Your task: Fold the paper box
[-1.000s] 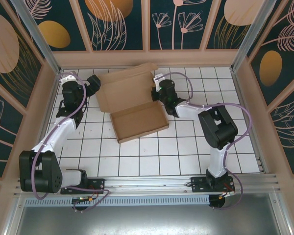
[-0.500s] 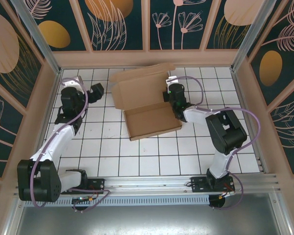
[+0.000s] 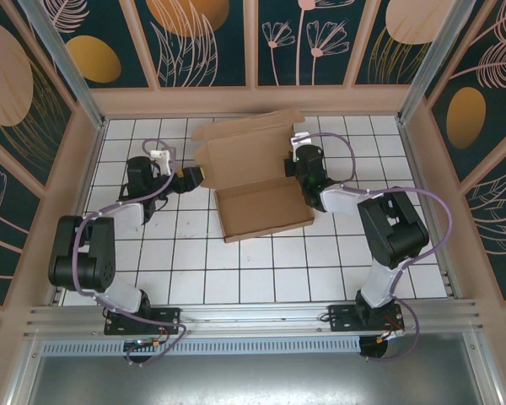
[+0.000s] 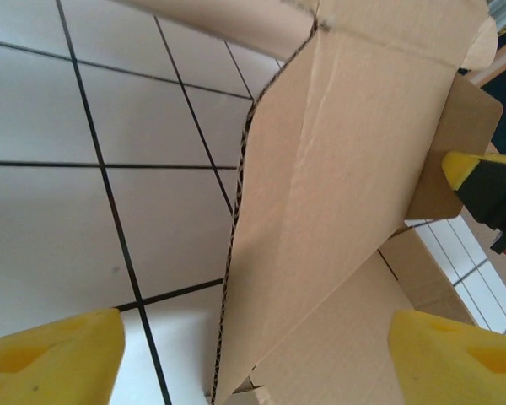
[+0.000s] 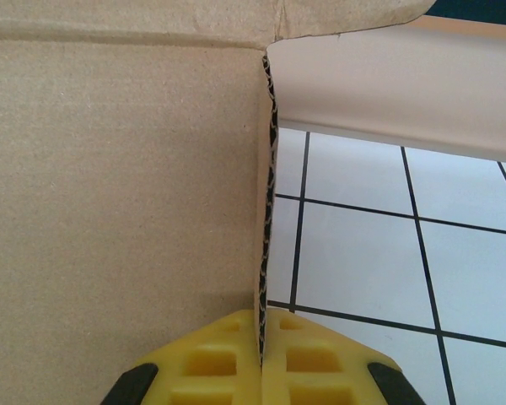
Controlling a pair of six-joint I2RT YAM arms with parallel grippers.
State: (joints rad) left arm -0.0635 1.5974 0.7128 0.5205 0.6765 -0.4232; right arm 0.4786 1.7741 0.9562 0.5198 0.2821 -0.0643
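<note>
The paper box [image 3: 261, 209] lies mid-table as a shallow brown tray with its lid [image 3: 244, 152] open toward the back wall. My right gripper [image 3: 298, 172] is at the box's right side, shut on a thin corrugated wall edge [image 5: 265, 211] that runs up from between its yellow fingers [image 5: 228, 363]. My left gripper [image 3: 191, 176] is low at the lid's left edge and open. In the left wrist view a raised cardboard flap [image 4: 337, 202] stands between its two wide-apart yellow fingertips [image 4: 55, 354], touching neither.
The white tiled floor [image 3: 236, 270] is bordered by low wooden walls [image 3: 253, 99] at the back and sides. The box sits close to the back wall. Open tiles lie in front of the box, toward the arm bases [image 3: 143, 316].
The right gripper carried the box a short way right, then held still. The left arm folded down and swung in to the lid's left edge, its jaws narrowing a little.
</note>
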